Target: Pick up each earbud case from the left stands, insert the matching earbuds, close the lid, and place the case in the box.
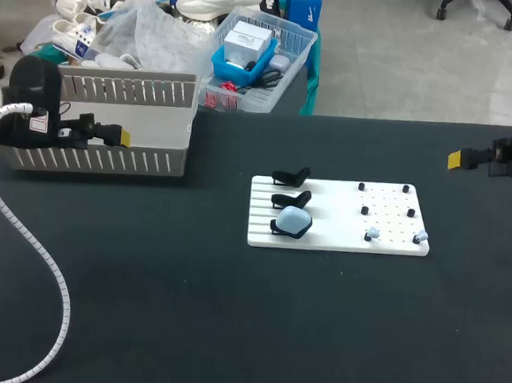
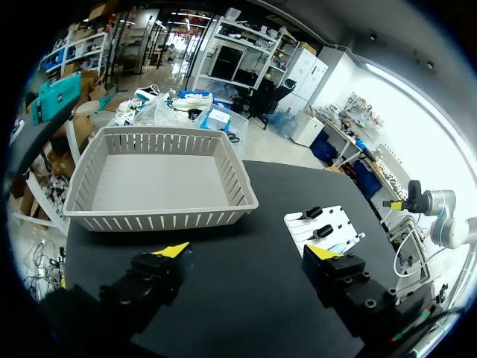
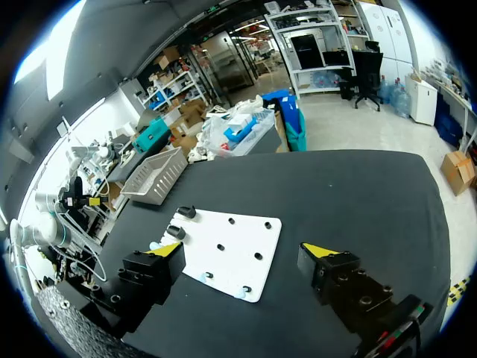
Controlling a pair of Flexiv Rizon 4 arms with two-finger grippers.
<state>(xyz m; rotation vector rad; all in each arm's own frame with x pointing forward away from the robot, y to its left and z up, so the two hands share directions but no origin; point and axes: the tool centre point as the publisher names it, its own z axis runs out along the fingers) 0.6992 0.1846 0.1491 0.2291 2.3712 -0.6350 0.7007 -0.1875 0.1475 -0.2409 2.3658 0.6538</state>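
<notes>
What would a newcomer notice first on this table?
The white slotted board at the middle of the black table, with a pale blue earbud case on the nearest of its three black stands. Then the empty grey slatted plastic basket at the far left.

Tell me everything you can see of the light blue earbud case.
The earbud case is a small, rounded, pale blue shell, smooth like plastic. It rests on the nearest black stand of three, at the left side of the white board. Only that stand touches it. Whether its lid is shut is too small to tell.
</notes>
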